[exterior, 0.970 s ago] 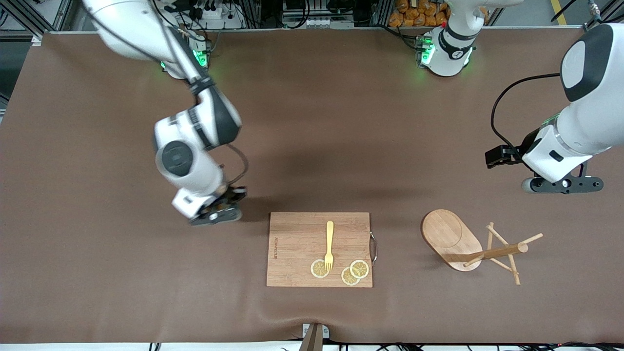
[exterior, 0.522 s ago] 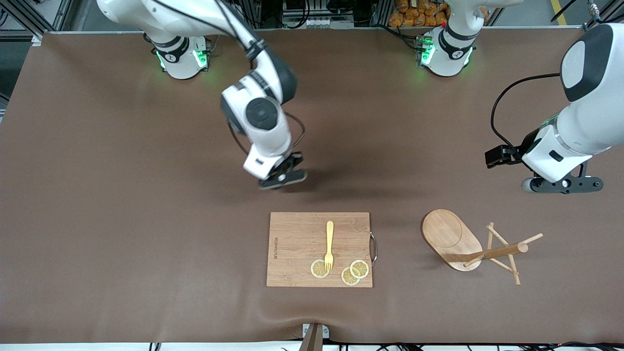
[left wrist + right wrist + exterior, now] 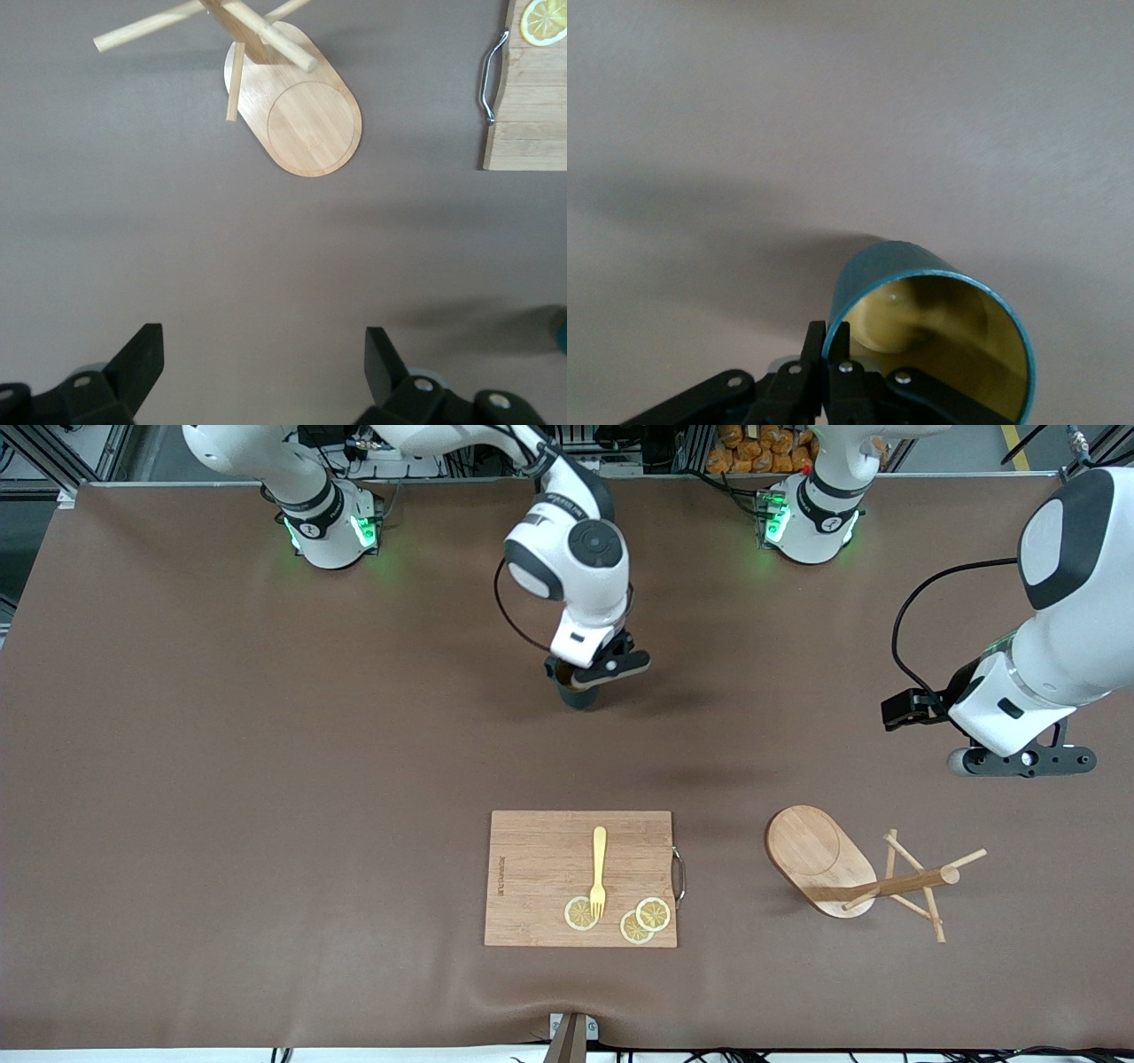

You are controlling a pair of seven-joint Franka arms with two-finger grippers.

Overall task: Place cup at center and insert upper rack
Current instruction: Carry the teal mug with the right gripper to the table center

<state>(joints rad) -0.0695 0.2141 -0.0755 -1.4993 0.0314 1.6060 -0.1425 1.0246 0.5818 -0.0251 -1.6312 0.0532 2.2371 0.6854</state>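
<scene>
I read the right tool (image 3: 592, 675) clamped on the rim of the small dark teal mug with tan-yellow inside (image 3: 935, 341), holding it over the brown worktop (image 3: 177, 779) toward the edge where the arm bases stand. The left tool (image 3: 266, 376) waits with its 2 fingers spread wide, over the left arm's end. The light wooden mug tree with oval base (image 3: 850, 872) stands upright near the front edge, beside the rectangular bamboo cutting board (image 3: 540, 868).
</scene>
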